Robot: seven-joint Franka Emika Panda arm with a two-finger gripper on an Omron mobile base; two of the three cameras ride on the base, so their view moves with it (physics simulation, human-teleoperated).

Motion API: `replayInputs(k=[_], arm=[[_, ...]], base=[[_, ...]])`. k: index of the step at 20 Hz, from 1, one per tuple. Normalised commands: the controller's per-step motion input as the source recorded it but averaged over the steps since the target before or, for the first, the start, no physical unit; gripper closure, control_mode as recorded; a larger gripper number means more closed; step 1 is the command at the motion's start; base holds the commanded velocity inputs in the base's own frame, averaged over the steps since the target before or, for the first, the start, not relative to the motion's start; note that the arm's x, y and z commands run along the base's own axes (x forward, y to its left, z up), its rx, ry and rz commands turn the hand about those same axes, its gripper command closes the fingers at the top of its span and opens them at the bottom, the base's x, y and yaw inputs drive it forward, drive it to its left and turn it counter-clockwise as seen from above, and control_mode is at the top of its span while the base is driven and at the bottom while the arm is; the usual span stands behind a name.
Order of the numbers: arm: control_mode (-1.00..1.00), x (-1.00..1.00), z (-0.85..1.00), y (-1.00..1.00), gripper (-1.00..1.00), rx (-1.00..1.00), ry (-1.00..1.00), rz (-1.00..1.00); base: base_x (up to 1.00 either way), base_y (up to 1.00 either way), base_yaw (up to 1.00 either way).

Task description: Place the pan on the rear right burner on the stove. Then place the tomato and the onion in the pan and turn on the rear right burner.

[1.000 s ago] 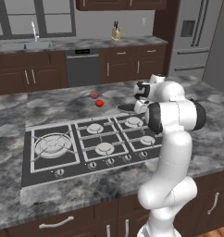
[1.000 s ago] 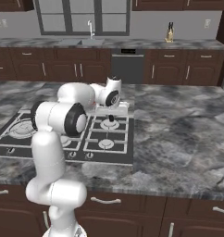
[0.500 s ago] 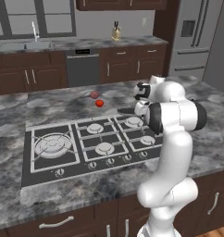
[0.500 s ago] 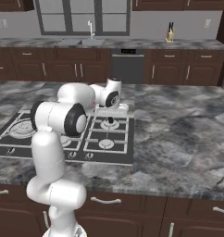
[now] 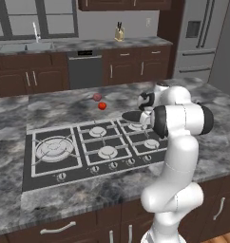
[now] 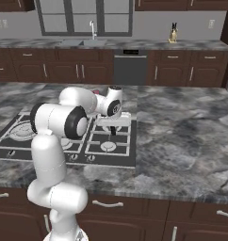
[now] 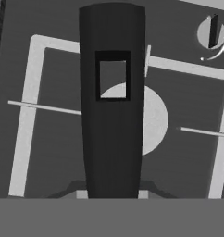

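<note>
Gripping pan (image 5: pixel 132 115) handle: end effector (image 6: pixel 114 126) | stove (image 5: pixel 41 167) set in grey marble island

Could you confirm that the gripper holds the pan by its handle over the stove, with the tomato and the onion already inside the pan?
Not quite. The tomato and onion are not in the pan. They lie on the counter behind the stove, as the left base view shows. The rest is right: the gripper holds the pan by its handle over the stove.
</note>
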Motion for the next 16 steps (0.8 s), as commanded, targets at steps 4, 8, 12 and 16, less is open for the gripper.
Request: replayInputs(k=[4,8,12,16], arm=[[-1.0,-0.05,-0.15,-0.33,1.0,0.0,0.0,0.23],[-1.0,-0.05,-0.37,-0.5,1.0,0.0,0.0,0.31],[-1.0,-0.08,-0.47,-0.46,1.0,-0.01,0.01,0.27],[-1.0,-0.16,-0.19,-0.37,1.0,0.0,0.0,0.24]], base=[[0.0,0.0,0.0],[0.0,0.0,0.0],[0.0,0.0,0.0],[0.0,0.0,0.0]])
